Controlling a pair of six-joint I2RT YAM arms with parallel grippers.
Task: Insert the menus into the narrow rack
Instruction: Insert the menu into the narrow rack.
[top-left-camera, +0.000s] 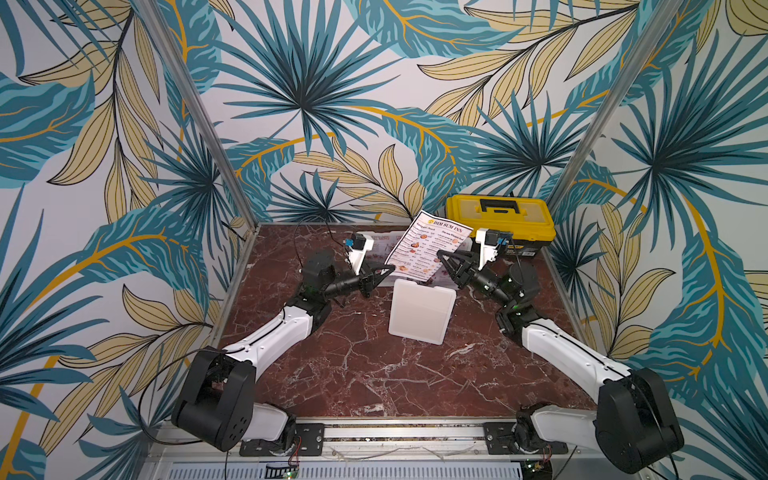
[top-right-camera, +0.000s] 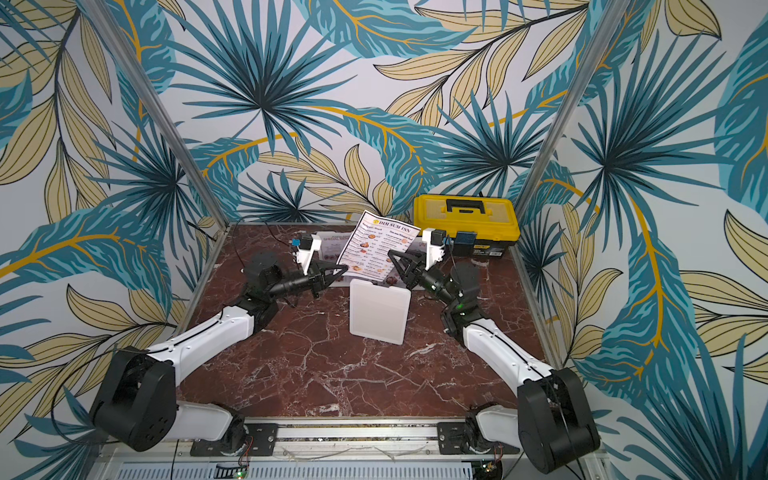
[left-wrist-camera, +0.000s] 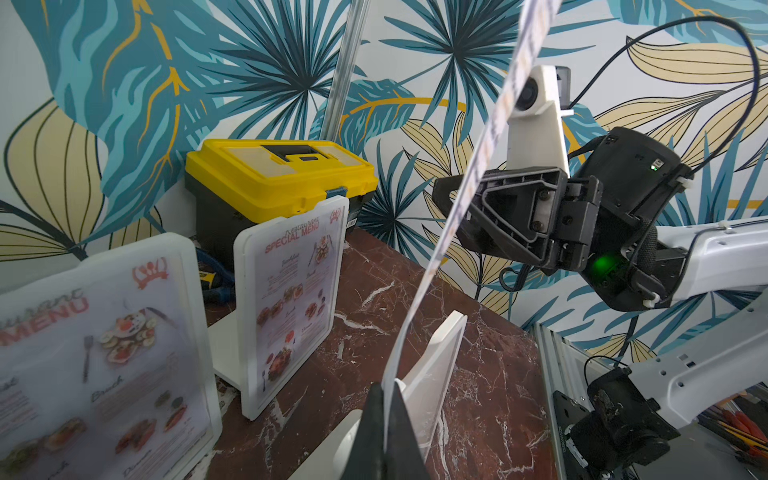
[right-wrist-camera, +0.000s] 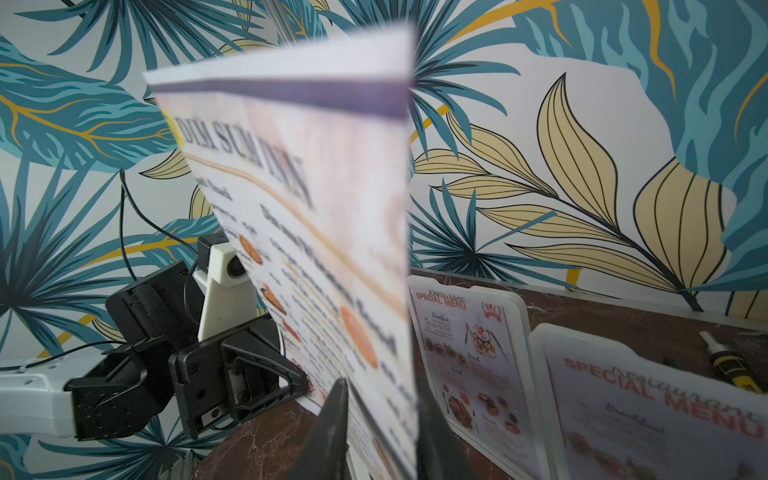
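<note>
The white "DIM SUM INN" menu (top-left-camera: 419, 245) stands upright and tilted, its lower edge just over the empty white narrow rack (top-left-camera: 422, 311) mid-table. My left gripper (top-left-camera: 392, 270) is shut on the sheet's lower left edge; in the left wrist view the paper (left-wrist-camera: 478, 174) runs edge-on out of the closed jaws (left-wrist-camera: 386, 399) above the rack (left-wrist-camera: 436, 361). My right gripper (top-left-camera: 440, 253) sits at the sheet's right edge. In the right wrist view its jaws (right-wrist-camera: 382, 428) stand apart with the menu (right-wrist-camera: 316, 208) loose between them. Two "SPECIAL MENU" sheets (right-wrist-camera: 465, 353) (right-wrist-camera: 656, 407) sit in their own racks behind.
A yellow-lidded toolbox (top-left-camera: 498, 220) stands at the back right corner against the wall. The two filled racks (left-wrist-camera: 295, 291) (left-wrist-camera: 95, 353) stand upright along the back, just behind the held sheet. A small black-and-yellow tool (right-wrist-camera: 731, 365) lies near them. Metal frame posts rise at both back corners.
</note>
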